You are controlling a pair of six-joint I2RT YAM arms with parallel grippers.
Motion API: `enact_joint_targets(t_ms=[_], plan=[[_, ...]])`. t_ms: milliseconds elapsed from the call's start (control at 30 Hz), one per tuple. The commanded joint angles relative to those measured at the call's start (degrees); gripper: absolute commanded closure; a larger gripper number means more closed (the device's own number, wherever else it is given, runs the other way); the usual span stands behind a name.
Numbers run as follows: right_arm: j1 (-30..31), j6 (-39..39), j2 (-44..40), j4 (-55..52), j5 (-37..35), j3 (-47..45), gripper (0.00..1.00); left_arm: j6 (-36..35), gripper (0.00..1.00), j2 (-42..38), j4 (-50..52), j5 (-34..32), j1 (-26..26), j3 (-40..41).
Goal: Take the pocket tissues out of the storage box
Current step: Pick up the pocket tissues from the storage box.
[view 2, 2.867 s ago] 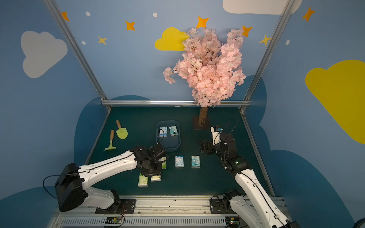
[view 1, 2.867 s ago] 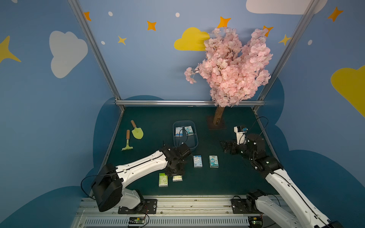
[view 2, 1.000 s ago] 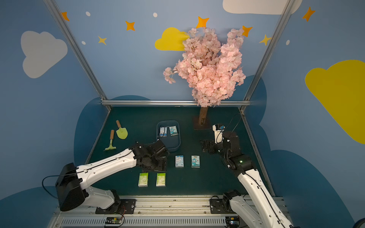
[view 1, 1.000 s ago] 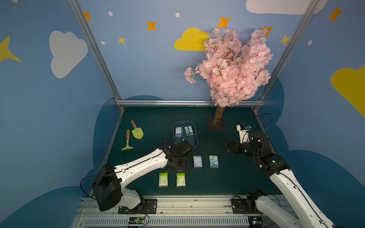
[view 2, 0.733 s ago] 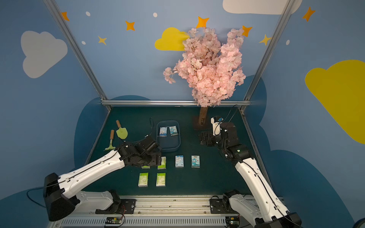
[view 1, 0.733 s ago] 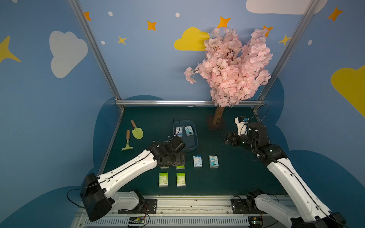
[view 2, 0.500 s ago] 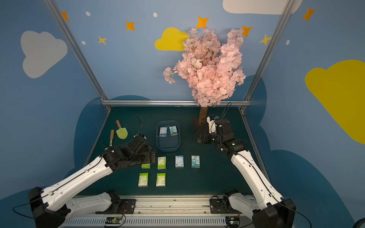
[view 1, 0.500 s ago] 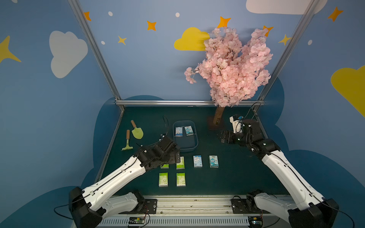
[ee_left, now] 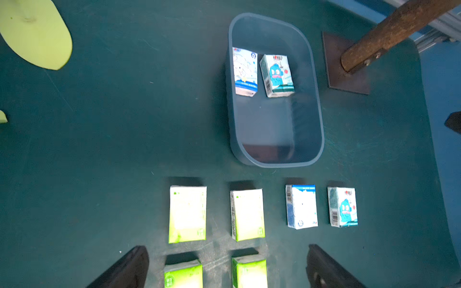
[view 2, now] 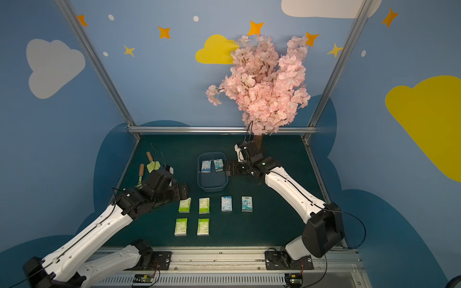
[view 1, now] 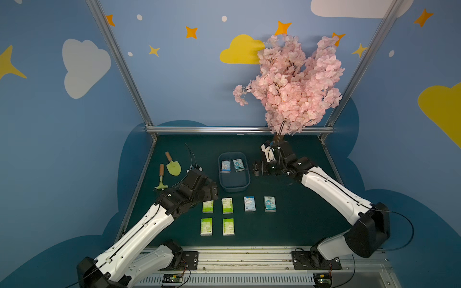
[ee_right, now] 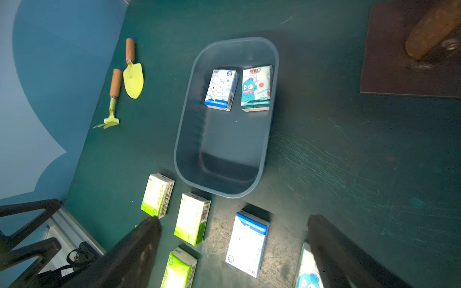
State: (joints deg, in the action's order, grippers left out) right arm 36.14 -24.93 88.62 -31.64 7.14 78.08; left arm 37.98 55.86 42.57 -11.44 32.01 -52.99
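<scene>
The slate-blue storage box (view 1: 234,183) (view 2: 212,182) sits mid-table. Two light-blue pocket tissues (view 1: 225,166) (view 1: 238,165) lie at its far end and also show in the wrist views (ee_left: 245,71) (ee_right: 255,87). In front of the box, several lime-green packets (view 1: 207,206) (view 2: 204,205) and two light-blue packets (view 1: 249,203) (view 1: 270,204) lie in rows on the mat. My left gripper (view 1: 213,190) (ee_left: 224,269) is open and empty, hovering just left of the green rows. My right gripper (view 1: 257,168) (ee_right: 234,246) is open and empty beside the box's right rim.
A green trowel (view 1: 173,165) and a small rake (view 1: 161,178) lie at the far left. The pink blossom tree (view 1: 289,84) stands at the back right, its brown base plate (ee_left: 346,67) close behind my right wrist. Metal frame rails (view 1: 237,129) border the mat.
My left arm has drawn back leftward off the green packets, leaving them uncovered on the mat. My right gripper has swung left and farther back, up to the box's right side.
</scene>
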Motion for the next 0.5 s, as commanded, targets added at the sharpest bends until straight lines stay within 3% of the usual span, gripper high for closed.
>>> enact_joint_targets(t_ms=[0,267,467], plan=[[1.4,0.3,6.0,-4.3,-1.4,6.5,0.04,-3.5,0.0,-1.3,-5.5,3.3,-3.1,1.7],[3.0,1.5,24.0,-13.8,-3.1,25.7,0.14,-6.1,0.0,0.8,-10.1,10.1,-10.8,3.6],[3.5,2.8,34.6,-19.1,-5.3,37.4,0.21,-7.6,0.0,0.7,-10.5,11.7,-13.3,5.0]])
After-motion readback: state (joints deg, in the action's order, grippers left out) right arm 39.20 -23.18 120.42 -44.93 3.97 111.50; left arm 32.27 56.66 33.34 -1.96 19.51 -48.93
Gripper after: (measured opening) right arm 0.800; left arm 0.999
